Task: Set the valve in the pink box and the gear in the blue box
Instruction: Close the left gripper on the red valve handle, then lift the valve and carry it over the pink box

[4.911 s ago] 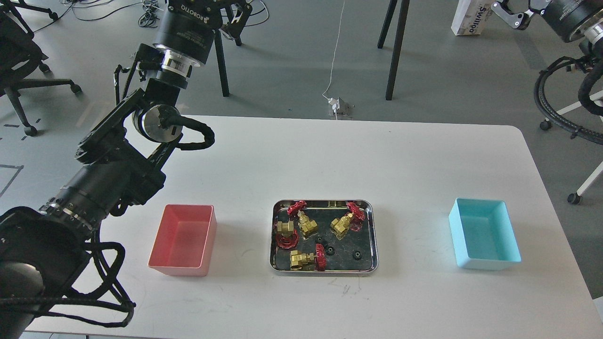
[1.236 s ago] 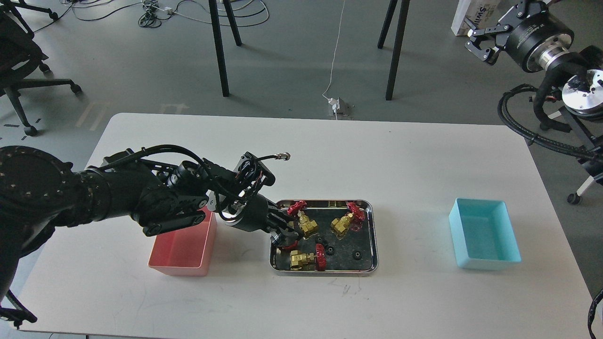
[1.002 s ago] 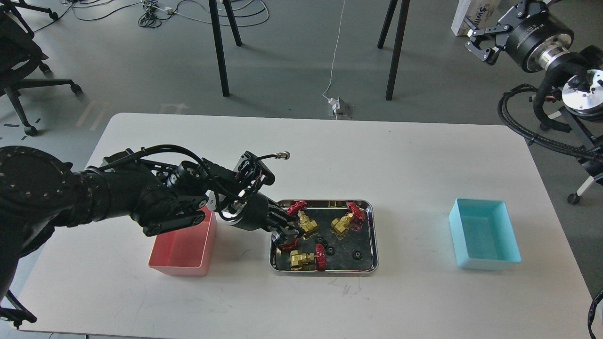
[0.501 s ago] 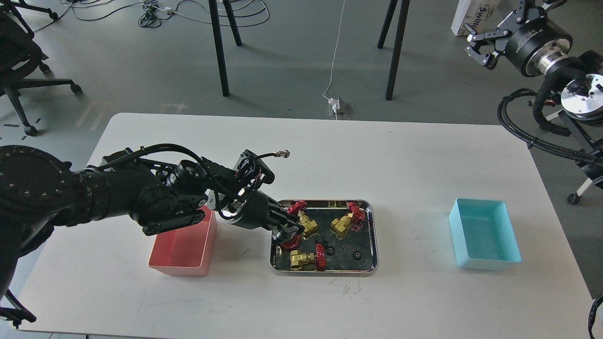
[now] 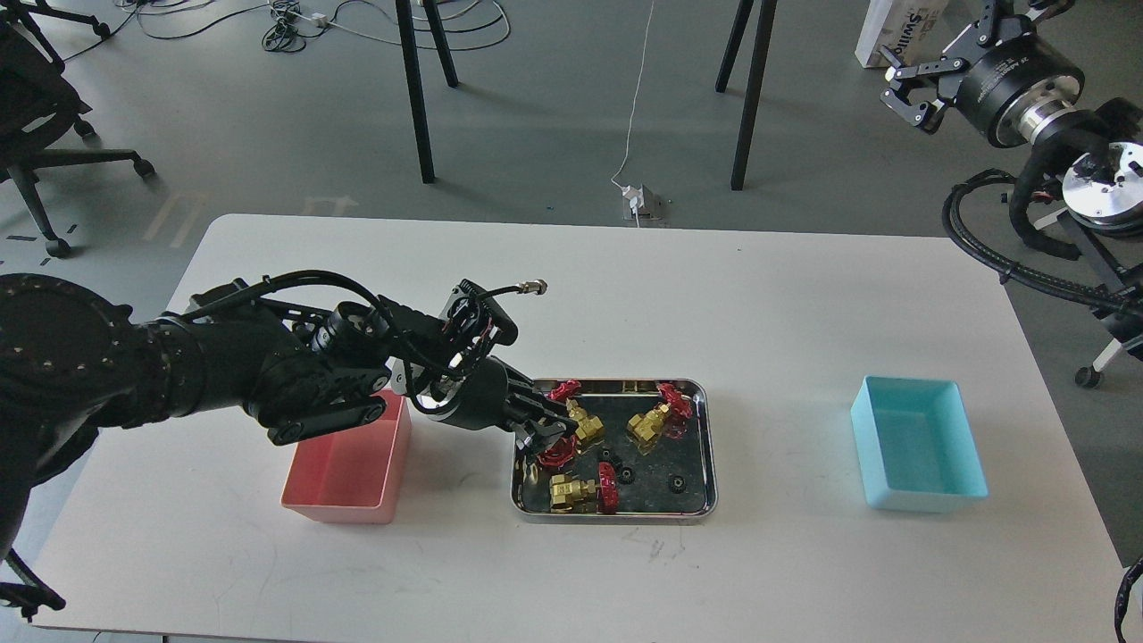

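A steel tray (image 5: 708,451) at the table's middle holds four brass valves with red handwheels and several tiny black gears (image 5: 676,483). My left gripper (image 5: 543,434) reaches down into the tray's left side and is shut on the leftmost valve (image 5: 555,453). Only that valve's red handwheel shows below the fingers. The other valves lie at the back left (image 5: 582,423), back right (image 5: 646,427) and front (image 5: 576,491). The pink box (image 5: 344,460) stands left of the tray, partly under my left arm. The blue box (image 5: 920,446) stands at the right, with nothing in it. My right gripper (image 5: 906,87) is open, high at the far right, off the table.
My left arm's wrist, with a loose cable end (image 5: 534,287), hangs over the pink box's back right corner. Chair and table legs stand on the floor beyond the table. A thick cable loop (image 5: 973,241) hangs by the table's far right corner.
My left arm swung down from the far left into the tray and closed on the leftmost valve. In the last half second, its handwheel shifted slightly up and right. My right gripper moved little.
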You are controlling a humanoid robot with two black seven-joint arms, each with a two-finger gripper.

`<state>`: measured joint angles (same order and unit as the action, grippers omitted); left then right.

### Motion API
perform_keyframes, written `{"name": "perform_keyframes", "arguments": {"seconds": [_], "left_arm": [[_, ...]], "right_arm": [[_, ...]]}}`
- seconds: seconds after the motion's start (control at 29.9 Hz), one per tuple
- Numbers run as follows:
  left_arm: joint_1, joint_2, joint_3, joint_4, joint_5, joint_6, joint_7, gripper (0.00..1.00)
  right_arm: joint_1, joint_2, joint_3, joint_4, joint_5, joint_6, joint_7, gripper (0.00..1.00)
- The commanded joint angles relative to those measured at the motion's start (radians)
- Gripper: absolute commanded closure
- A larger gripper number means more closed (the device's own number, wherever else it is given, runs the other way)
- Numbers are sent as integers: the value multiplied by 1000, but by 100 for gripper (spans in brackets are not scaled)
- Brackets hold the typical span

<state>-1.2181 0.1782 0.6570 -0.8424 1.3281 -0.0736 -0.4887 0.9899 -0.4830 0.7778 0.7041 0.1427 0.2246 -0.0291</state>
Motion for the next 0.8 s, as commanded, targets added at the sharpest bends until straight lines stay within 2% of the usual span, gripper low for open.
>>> {"name": "perform_keyframes", "arguments": {"seconds": [0.0,0.6,0.77], "left_arm": [[-3,6,4,-4,11,-2,0,76],[-81,107,-19,-144,9,-26,0,76],[-93,171,-115,-224,8,-80,0,76]], "right_arm": [[0,0,0,0,0,-1,0,1],[-2,0,0,0,0,-1,0,1],[1,4,3,0,0,-4,0,1]]}}
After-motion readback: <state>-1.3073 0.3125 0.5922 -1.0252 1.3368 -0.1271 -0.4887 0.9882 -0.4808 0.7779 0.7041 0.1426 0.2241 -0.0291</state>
